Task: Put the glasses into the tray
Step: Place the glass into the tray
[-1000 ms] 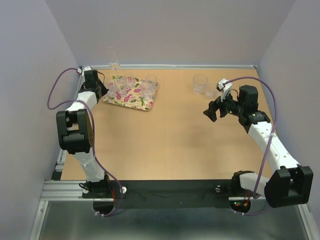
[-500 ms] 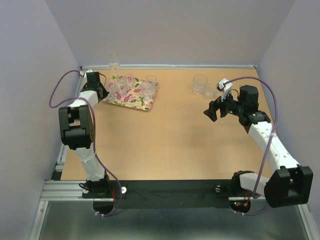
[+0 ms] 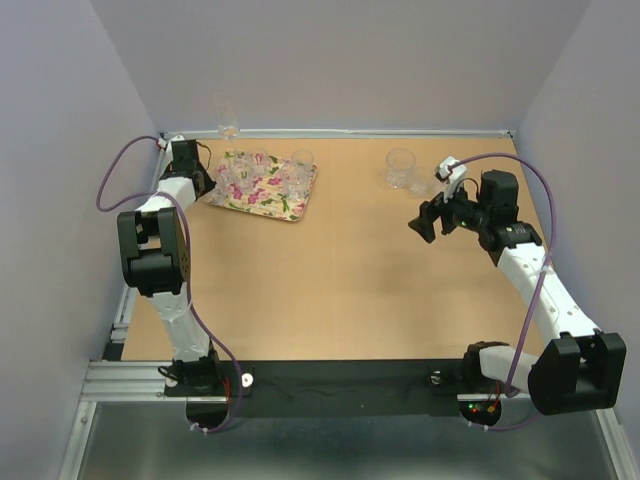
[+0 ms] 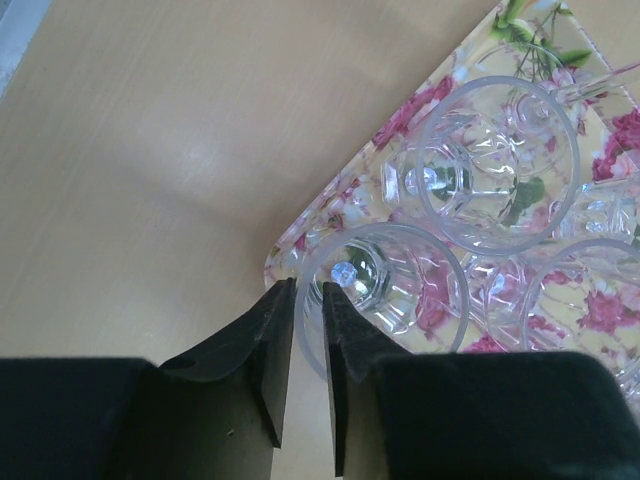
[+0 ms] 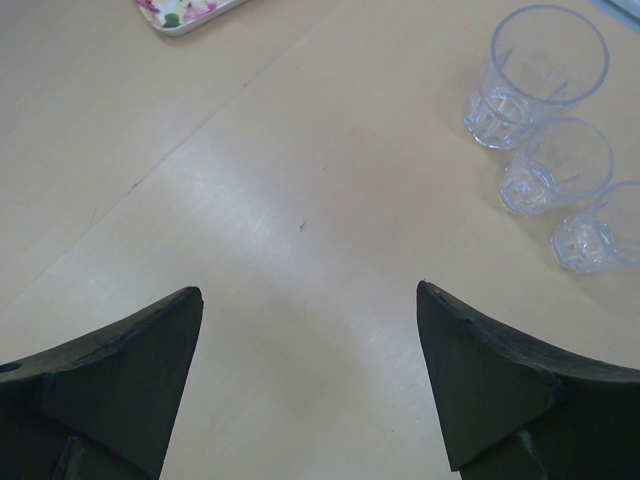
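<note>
Since a second ago: left arm has lowered slightly toward the tray's corner, elbow lowered; right arm unmoved.

- Left pincer (image 4: 308, 288) sits astride the rim of the corner glass (image 4: 400, 290), one finger inside, one outside, jaws a narrow gap apart. The pads have just let go of the wall.
- That glass stands upright on the tray (image 4: 400, 110), at its leftmost corner, with other glasses (image 4: 497, 165) close beside it.
- Right pincer (image 5: 308, 290) spread wide, empty, hovering over bare surface (image 3: 330, 270).
- Three glasses (image 5: 548, 75) stand on the surface at far right, well apart from the tray.

Judgement: task past halfway. This placement is nearly finished, and three are left to carry.
</note>
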You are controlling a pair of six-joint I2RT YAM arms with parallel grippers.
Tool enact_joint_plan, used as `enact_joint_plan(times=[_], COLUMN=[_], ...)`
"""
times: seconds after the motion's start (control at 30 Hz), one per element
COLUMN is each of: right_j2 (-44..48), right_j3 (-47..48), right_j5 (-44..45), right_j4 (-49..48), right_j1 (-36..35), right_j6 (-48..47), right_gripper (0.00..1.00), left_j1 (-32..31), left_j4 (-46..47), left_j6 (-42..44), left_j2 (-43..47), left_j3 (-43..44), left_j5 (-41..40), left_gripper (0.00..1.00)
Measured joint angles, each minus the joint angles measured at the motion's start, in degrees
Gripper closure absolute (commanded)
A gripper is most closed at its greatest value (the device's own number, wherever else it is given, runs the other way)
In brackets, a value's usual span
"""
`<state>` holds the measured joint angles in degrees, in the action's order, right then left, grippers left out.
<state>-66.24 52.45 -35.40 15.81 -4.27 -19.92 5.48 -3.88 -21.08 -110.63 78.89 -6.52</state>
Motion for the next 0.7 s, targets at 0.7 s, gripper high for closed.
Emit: enact_joint_plan(times=[0.7], right_j2=[1.22], right_j3=[-0.02], right_j5=[-0.26], right_j4=[0.00], right_j1=[0.96], right_j6=[0.00], right_gripper=[0.08], left_j1=[0.66], left_j4=[-2.03], left_j6=[3.28], left_j2=[18.51], left_j3=[-1.20], left_j5=[7.15], left_gripper=[0.30])
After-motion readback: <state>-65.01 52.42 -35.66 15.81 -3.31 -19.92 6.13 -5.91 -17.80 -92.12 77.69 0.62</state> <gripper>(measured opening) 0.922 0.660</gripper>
